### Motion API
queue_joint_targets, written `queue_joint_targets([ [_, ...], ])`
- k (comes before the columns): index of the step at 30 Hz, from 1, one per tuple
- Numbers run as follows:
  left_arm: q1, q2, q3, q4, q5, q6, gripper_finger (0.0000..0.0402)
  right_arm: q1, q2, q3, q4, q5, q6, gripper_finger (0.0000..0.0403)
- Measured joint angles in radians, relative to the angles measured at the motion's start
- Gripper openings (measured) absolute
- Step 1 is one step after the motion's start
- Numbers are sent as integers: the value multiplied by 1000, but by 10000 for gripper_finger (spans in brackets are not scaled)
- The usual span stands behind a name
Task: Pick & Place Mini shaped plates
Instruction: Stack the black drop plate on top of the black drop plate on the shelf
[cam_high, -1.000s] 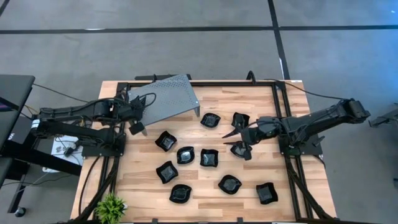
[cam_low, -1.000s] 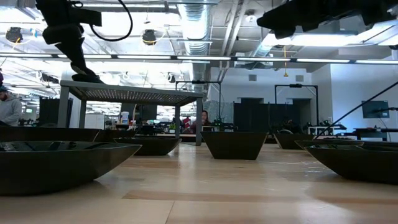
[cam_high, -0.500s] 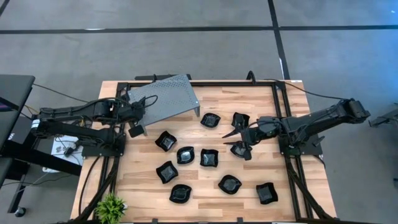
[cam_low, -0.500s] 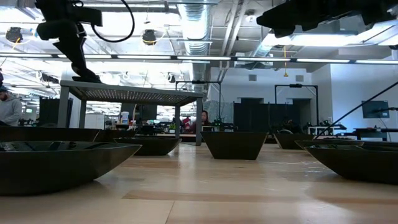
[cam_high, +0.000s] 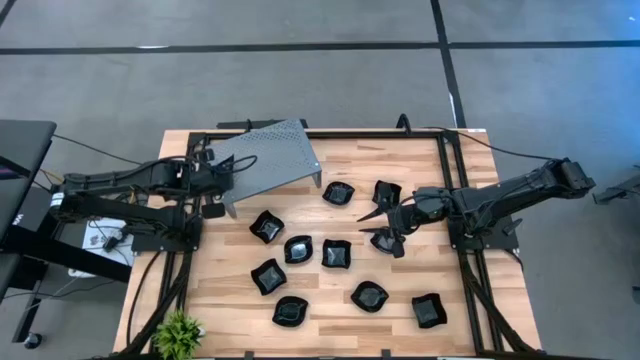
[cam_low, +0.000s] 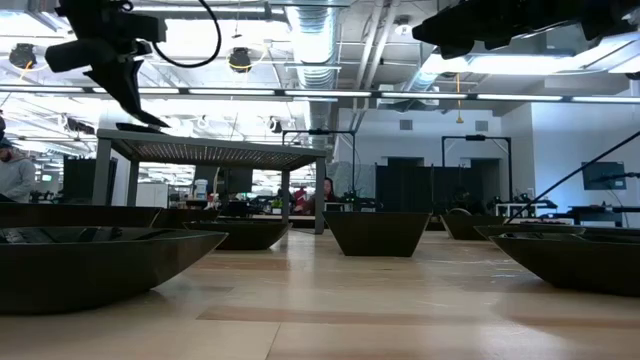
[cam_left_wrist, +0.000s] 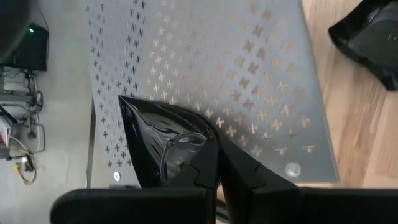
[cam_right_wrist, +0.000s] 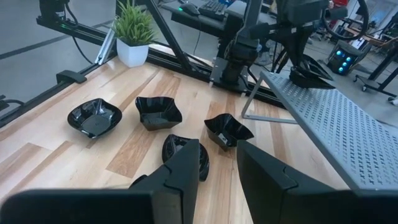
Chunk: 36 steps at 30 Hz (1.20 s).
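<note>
Several glossy black mini plates (cam_high: 336, 253) rest on their bases on the wooden table. My left gripper (cam_high: 212, 200) is shut on one more plate (cam_left_wrist: 155, 146), held at the near-left corner of the grey perforated stand (cam_high: 270, 158). The right wrist view also shows this plate (cam_right_wrist: 311, 70) over the stand's end (cam_right_wrist: 323, 112). My right gripper (cam_high: 376, 224) hovers open in the table's middle right. Its fingers (cam_right_wrist: 180, 171) stand high above a plate (cam_right_wrist: 186, 154) without touching it. My left gripper pinches the plate by its rim (cam_left_wrist: 198, 149), with the fingers (cam_left_wrist: 208, 165) at one edge and the rest of the dish sticking out beyond them. The plate is tilted, down at the stand's perforated top (cam_left_wrist: 249, 81).
The stand stands on thin legs (cam_low: 104, 170) at the table's far left. Black rails (cam_high: 455, 200) frame the table, and a small potted plant (cam_high: 178, 332) sits at the near left corner. Bare wood lies between the stand and the nearest plates.
My left gripper has shifted slightly toward the table's left edge and tipped. The held plate now sits more tilted over the stand's corner. My right gripper has kept still.
</note>
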Motion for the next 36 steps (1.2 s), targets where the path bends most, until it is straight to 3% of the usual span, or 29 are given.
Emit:
queue_joint_targets([
  [7,50,0,0,-43,11,-4,9,11,0,0,-3,0,15,103],
  [13,64,0,-29,-40,78,-1,9,22,0,0,-3,0,15,103],
  [19,63,-1,-97,46,55,26,9,22,0,0,-3,0,17,103],
  [36,22,-1,-99,101,18,50,9,-9,0,0,-3,0,10,103],
])
